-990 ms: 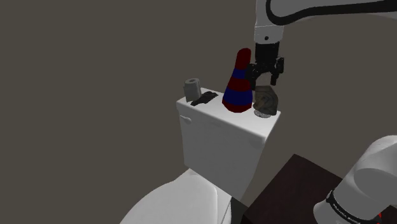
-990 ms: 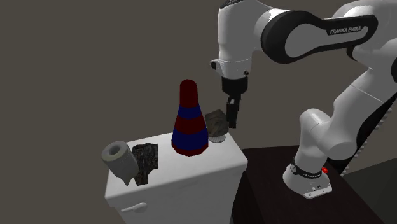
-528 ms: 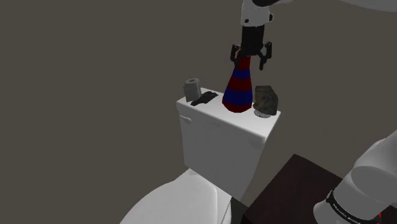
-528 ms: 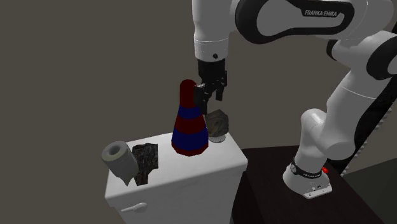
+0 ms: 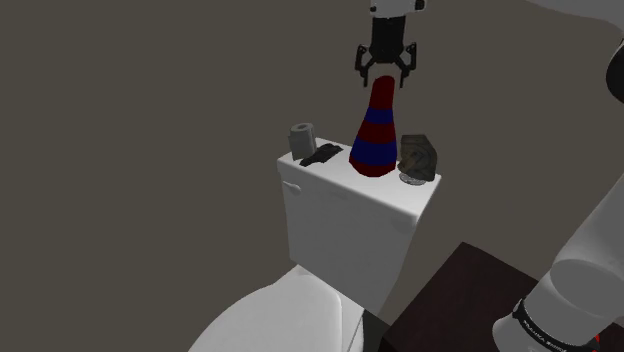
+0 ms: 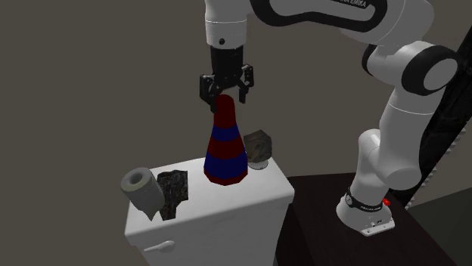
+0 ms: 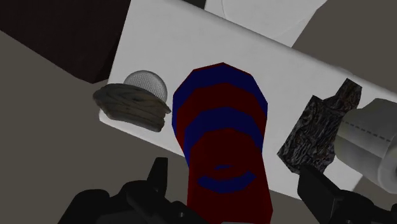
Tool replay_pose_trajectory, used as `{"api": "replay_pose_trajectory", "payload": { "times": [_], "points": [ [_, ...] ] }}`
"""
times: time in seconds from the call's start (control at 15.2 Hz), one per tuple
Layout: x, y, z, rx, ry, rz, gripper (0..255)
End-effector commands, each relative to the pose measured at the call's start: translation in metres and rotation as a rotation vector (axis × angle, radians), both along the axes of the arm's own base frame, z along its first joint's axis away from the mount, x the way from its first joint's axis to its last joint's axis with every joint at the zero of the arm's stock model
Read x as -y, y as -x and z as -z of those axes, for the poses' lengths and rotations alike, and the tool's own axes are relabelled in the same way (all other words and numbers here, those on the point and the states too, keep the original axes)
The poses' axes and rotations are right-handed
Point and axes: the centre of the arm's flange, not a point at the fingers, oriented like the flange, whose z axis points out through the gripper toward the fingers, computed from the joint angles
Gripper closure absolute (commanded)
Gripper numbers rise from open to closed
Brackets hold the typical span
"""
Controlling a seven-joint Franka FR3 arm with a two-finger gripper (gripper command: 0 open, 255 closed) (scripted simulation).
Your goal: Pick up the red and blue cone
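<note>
The red and blue cone [image 5: 375,135] is stood upright on the white toilet tank lid [image 5: 400,195], between a dark crumpled lump [image 5: 419,158] and a grey paper roll [image 5: 301,138]. The gripper [image 6: 225,98] is held vertically over the cone's apex with its 2 fingers spread and nothing grasped. This is probably because the narrow top fits the opening where the broad base would not. In the second exterior view, the fingertips are seen level with the tip, 1 on each side. In the wrist view, the cone's banded flank [image 7: 219,127] is centred between the fingers, and a grey domed piece [image 7: 146,81] is seen against the lump.
</note>
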Motion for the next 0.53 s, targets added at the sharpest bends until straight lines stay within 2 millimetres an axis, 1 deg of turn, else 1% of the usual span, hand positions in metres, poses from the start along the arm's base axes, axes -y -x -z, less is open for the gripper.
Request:
{"api": "replay_pose_trajectory", "payload": {
  "times": [0.0,0.26,0.4,0.46],
  "points": [
    [0.001,-0.001,0.008,0.003,0.002,0.012,0],
    [0.001,-0.001,0.029,0.003,0.002,0.012,0],
    [0.001,-0.001,0.032,0.003,0.002,0.012,0],
    [0.001,-0.001,0.032,0.003,0.002,0.012,255]
  ]
}}
